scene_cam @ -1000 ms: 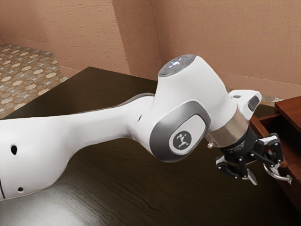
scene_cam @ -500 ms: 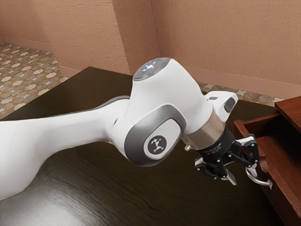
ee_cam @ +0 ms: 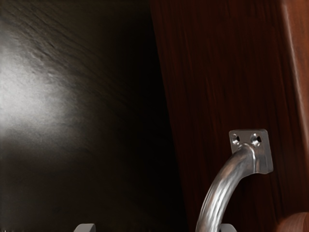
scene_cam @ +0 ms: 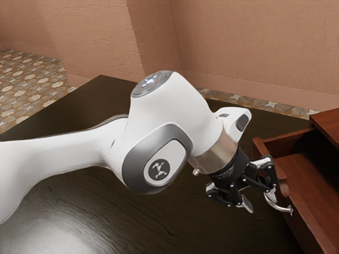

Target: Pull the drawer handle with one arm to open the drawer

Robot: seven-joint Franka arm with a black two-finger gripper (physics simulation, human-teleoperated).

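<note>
The drawer [scene_cam: 278, 138] is at the lower right of the exterior view, on the dark table [scene_cam: 95, 222]. It stands partly out of its red-brown cabinet [scene_cam: 326, 124], so its inside shows. The metal handle [scene_cam: 279, 203] is on the drawer's front, facing the arm. The gripper [scene_cam: 258, 191] is at this handle with its fingers apart. In the wrist view the handle [ee_cam: 231, 179] runs down between them, close to one finger, so it looks hooked and not clamped.

I judge the handle to be stiff, smooth steel, fixed by a screwed plate, and the wooden drawer rather heavy but sliding. The best hold is the middle of the bow, with a straight pull, because smooth metal can slip.
</note>
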